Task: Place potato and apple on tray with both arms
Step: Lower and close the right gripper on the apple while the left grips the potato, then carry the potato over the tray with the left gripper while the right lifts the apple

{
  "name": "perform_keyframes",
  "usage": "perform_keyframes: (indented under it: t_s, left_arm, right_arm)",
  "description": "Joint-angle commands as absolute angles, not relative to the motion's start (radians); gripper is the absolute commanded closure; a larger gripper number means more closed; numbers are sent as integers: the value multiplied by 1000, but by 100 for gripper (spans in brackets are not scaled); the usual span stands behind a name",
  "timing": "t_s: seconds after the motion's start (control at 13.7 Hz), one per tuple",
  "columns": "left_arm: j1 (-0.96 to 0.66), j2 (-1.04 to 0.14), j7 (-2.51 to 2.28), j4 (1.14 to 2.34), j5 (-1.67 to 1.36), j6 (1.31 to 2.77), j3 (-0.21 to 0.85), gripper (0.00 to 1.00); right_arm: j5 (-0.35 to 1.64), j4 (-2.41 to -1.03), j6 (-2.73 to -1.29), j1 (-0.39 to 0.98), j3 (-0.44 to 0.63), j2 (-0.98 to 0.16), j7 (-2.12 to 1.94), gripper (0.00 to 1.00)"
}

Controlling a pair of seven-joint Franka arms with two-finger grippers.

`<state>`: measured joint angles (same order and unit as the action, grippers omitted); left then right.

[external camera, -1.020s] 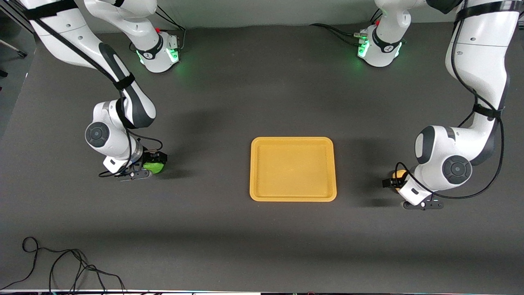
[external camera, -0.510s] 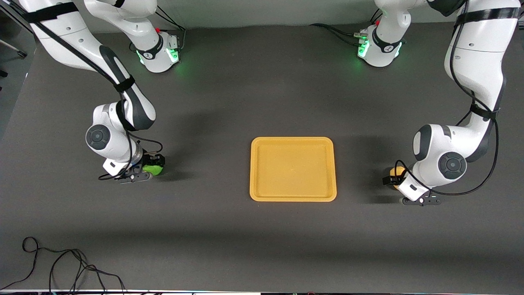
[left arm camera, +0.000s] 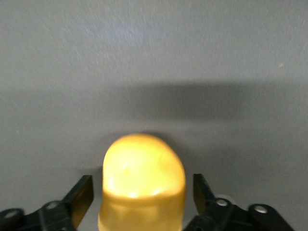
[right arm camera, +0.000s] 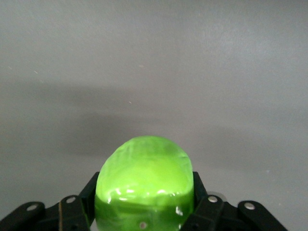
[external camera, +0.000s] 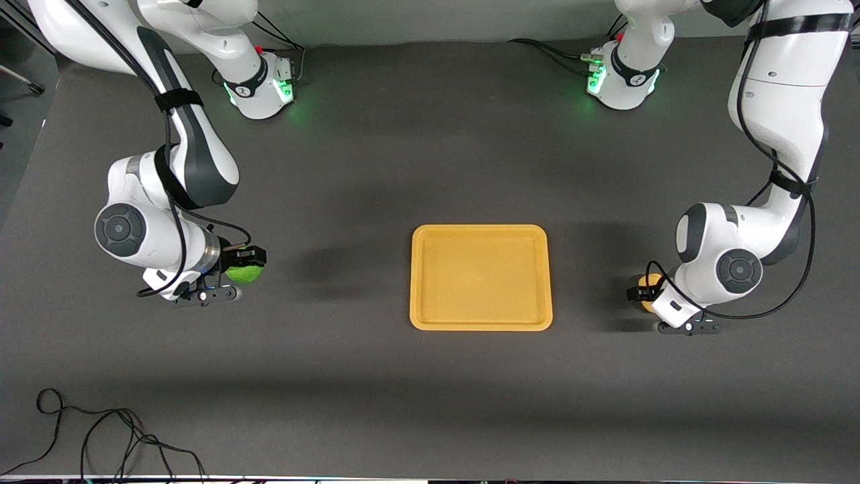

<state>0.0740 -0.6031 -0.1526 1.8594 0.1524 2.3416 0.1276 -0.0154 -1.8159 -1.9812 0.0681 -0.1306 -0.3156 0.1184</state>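
Right gripper (external camera: 243, 264) clamps the apple (external camera: 243, 272), left gripper (external camera: 641, 294) is around the potato (external camera: 650, 286), whether clamped I cannot tell, both beside the tray (external camera: 481, 324); light, stiff, likely slick toys, the apple held mid-body.

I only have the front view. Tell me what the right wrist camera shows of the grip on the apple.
Observer: The right gripper is shut on the apple, with its fingers against both sides.
Operator: Now report the left wrist camera.
Observer: The potato sits centred in the left gripper, its smooth rounded end pointing outward. Whether it is clamped, I cannot tell.
Operator: Say whether either wrist camera sees the tray.
Observer: Neither shows the tray. Both show only grey table past the fruit.
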Motion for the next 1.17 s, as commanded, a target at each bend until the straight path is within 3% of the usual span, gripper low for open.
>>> perform_keyframes:
  t_s: [0.0, 0.22, 0.44, 0.58, 0.87, 1.09]
  left_arm:
    - [45, -563, -236, 1841, 166, 2261, 135, 87]
    - [-27, -551, -336, 1699, 152, 2006, 138, 100]
    - [-109, -554, -507, 1556, 99, 1855, 198, 99]
    - [-181, -564, -631, 1542, 58, 1885, 227, 98]
    - [-313, -676, -787, 1551, 67, 2078, 227, 98]
    - [-322, -718, -773, 1565, 71, 2132, 227, 87]
  right_arm:
    - [11, -1735, -1951, 113, -127, -350, 198, 76]
    - [11, -1723, -1951, 130, -127, -348, 236, 76]
    - [50, -1659, -1910, 152, -132, -348, 258, 76]
    - [113, -1582, -1904, 211, -132, -386, 317, 76]
    - [115, -1435, -1905, 296, -132, -489, 494, 76]
    - [114, -1434, -1905, 302, -130, -492, 503, 76]
